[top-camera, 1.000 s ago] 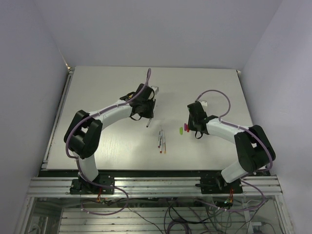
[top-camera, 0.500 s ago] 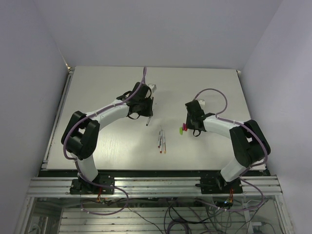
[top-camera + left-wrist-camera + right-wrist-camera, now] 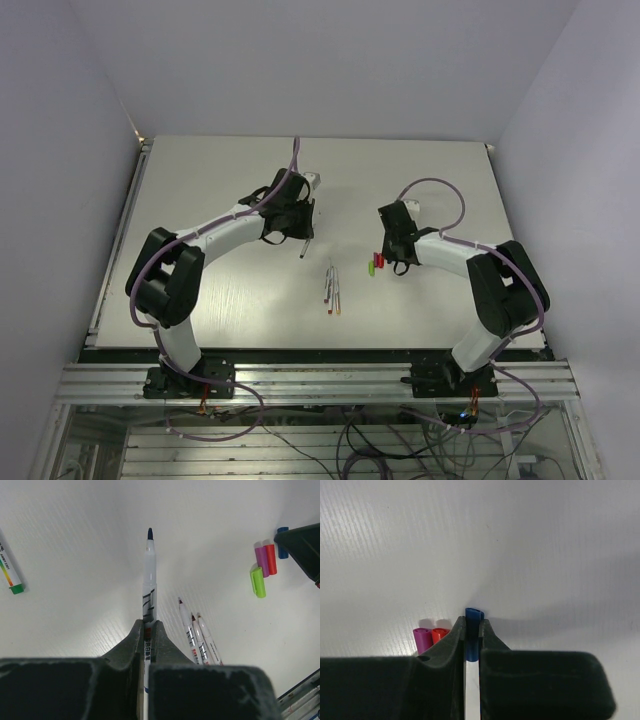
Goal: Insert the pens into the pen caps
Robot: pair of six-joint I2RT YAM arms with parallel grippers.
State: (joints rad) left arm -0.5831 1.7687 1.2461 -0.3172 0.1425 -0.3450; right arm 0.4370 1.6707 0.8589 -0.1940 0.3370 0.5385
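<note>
My left gripper (image 3: 148, 626) is shut on a white pen (image 3: 150, 582) whose dark blue tip points away from it, well above the table; from above the pen (image 3: 303, 250) sticks out below the gripper (image 3: 299, 232). My right gripper (image 3: 472, 625) is shut on a blue pen cap (image 3: 474, 616) low at the table. Beside it lie a purple cap (image 3: 422, 639) and a red cap (image 3: 440, 634). A light green cap (image 3: 257, 581) lies just in front of those two. Three uncapped pens (image 3: 332, 288) lie side by side mid-table.
At the far left of the left wrist view lies a white pen with a green cap (image 3: 11, 573) on it. The right gripper's dark finger (image 3: 302, 542) shows at that view's right edge, near the loose caps (image 3: 375, 264). The table's front edge (image 3: 300, 347) runs near the arm bases.
My right gripper has moved slightly left and down to the caps and shut on the blue one. The left arm drew back a little with its pen, then held still.
</note>
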